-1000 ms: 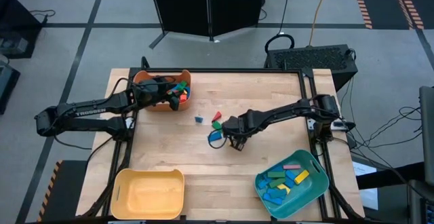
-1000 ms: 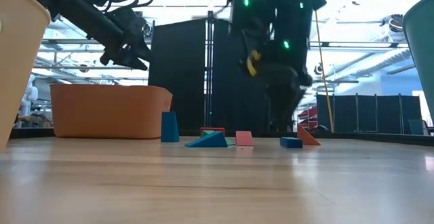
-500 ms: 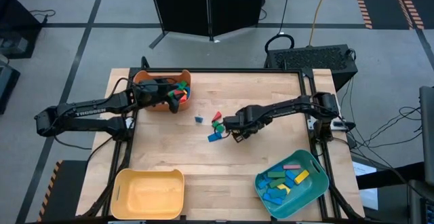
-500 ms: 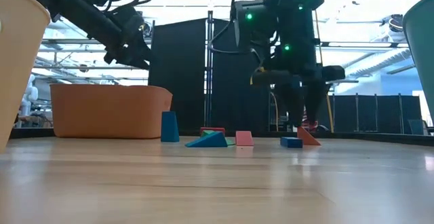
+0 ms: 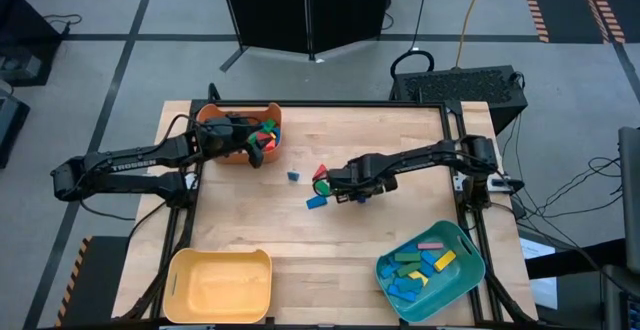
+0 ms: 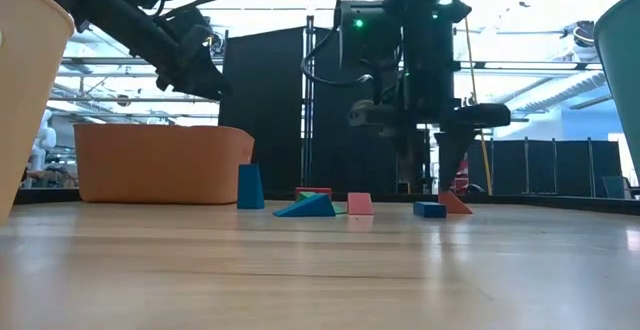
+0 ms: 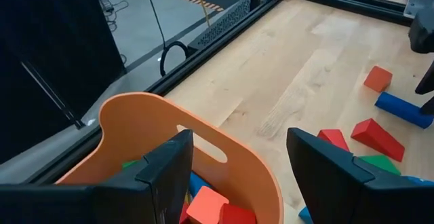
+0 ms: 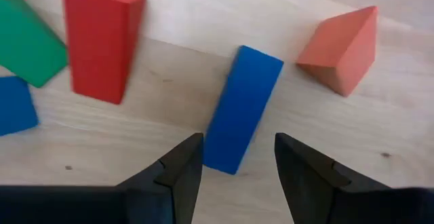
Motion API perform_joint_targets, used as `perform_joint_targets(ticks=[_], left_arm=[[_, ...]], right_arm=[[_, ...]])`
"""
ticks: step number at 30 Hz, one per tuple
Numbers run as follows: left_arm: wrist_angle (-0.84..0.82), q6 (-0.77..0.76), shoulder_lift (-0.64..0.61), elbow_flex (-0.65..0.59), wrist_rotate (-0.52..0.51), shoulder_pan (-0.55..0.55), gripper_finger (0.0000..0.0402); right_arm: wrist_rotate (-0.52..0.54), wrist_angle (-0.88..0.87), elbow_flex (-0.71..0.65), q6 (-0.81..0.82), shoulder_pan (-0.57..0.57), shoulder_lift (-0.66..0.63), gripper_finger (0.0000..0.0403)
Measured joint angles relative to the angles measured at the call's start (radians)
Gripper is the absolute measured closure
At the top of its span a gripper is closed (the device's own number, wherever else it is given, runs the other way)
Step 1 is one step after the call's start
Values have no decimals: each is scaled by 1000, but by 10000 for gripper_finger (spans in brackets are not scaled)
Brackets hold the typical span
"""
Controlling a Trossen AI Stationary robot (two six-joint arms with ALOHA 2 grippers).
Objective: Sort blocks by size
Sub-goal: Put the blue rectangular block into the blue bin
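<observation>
Right claw [image 8: 234, 157] hangs over the blue bar [image 8: 242, 107], fingers apart and straddling its end, seemingly lined up to grab. Left claw [image 7: 237, 170] waits open above the orange bin [image 7: 135, 125].

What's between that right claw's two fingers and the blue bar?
Nothing: the right end effector, open, frames the blue bar, bare wood between, seen in the right wrist view.

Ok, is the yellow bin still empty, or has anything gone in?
Empty. In the high view the yellow bin shows only its own bare bottom, while the teal bin and orange bin both hold blocks.
</observation>
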Motion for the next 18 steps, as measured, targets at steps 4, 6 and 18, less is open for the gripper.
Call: perform_joint_targets(ticks=[4, 6, 18], left_arm=[[-11, 2, 0, 13, 0, 8, 162], [-11, 2, 0, 21, 0, 12, 162], [-60, -1, 0, 30, 0, 13, 162]], right_arm=[[0, 27, 0, 32, 1, -2, 231], [2, 26, 0, 33, 3, -2, 231], [-18, 131, -83, 108, 5, 7, 231]])
